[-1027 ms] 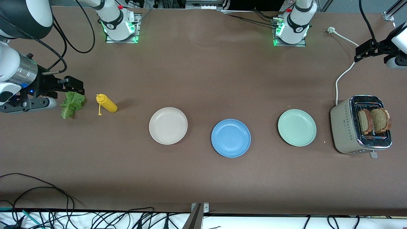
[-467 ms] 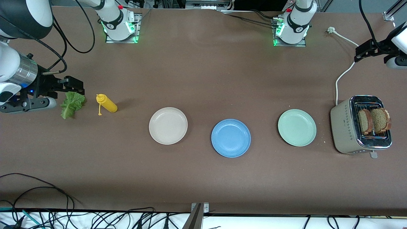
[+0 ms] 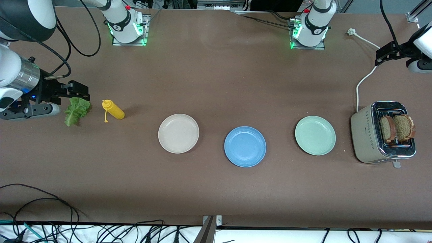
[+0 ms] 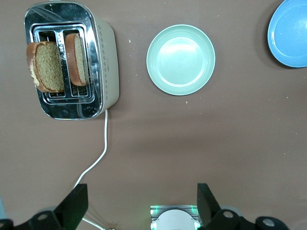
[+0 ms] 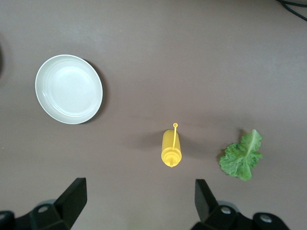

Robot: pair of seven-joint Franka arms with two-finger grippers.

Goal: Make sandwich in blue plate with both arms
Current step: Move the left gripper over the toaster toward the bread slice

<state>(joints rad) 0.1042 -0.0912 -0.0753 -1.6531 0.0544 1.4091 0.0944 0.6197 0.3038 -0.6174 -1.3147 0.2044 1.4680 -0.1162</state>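
Both grippers hang with fingers spread, the left gripper (image 4: 139,211) high over the table near the toaster (image 3: 383,133), the right gripper (image 5: 136,206) up by the lettuce leaf (image 3: 77,109), so we judge nothing started: blue plate (image 3: 245,146) bare mid-table, bread slices (image 3: 396,128) next.

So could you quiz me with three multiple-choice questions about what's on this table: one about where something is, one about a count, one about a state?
1. Where are the bread slices?
A. In the toaster
B. On the blue plate
C. Beside the lettuce

2. How many plates are there?
A. Two
B. Three
C. Four

3. What lies on the blue plate?
A. Lettuce
B. A yellow bottle
C. Nothing

Answers: 1 A, both slices stand in the toaster's slots. 2 B, one white, one blue, one green. 3 C, its surface is bare.
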